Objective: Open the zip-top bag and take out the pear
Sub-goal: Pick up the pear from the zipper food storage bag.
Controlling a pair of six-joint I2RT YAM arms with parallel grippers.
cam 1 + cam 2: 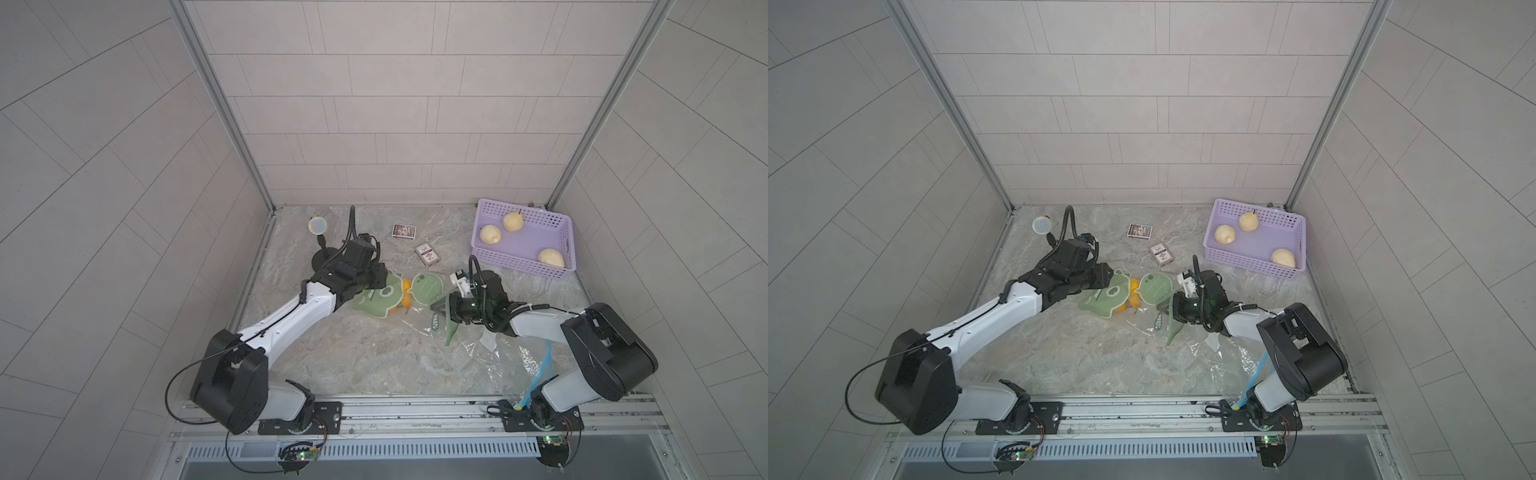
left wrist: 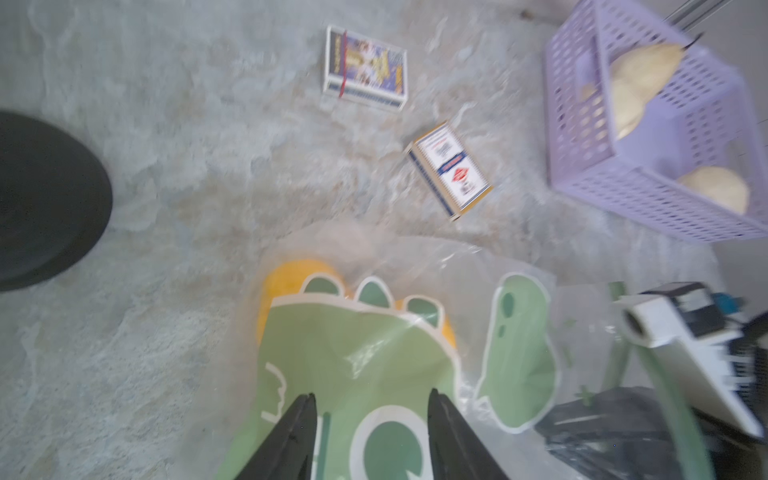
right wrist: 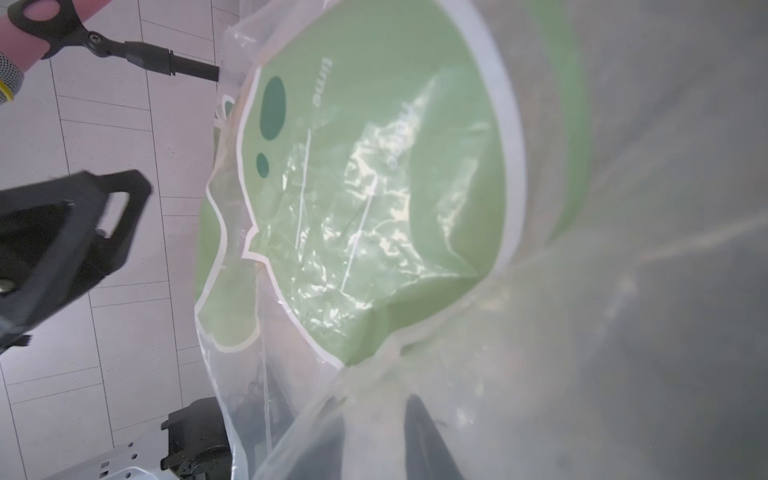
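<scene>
**A:** In both top views, where's the pear?
**B:** On the bench (image 1: 332, 353), inside the zip-top bag (image 1: 376, 300). The pear (image 1: 406, 286) shows yellow between the green prints. The left pincer (image 1: 382, 280) is over one end of the bag and the right pincer (image 1: 439, 308) is at the other.
**A:** Left wrist?
**B:** Blurred, but the left pincer (image 2: 372, 397) stands apart above the green print, with the pear (image 2: 291, 282) just beyond.
**A:** Right wrist?
**B:** The right pincer (image 3: 374, 411) is clamped on the bag's film and shows dimly through the plastic.
</scene>
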